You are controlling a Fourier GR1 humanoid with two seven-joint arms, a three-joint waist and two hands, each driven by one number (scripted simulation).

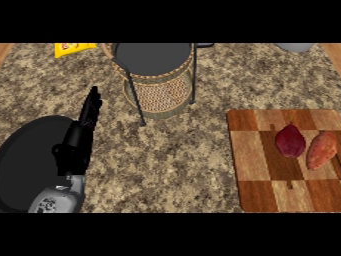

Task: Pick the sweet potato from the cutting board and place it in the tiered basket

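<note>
A wooden checkered cutting board [256,192] lies at the right of the counter. On it rest an orange sweet potato [321,150] and, just to its left, a dark red-purple fruit or vegetable. The tiered basket [157,75], with a dark round top tier, a woven lower tier and black wire legs, stands at the back centre. My left hand [79,140] is at the left, fingers straight and pointing away, holding nothing, far from the board. My right hand does not show.
A large black round object [21,160] lies under my left forearm at the lower left. A yellow packet [73,48] sits at the back left, and a grey object [297,47] at the back right edge.
</note>
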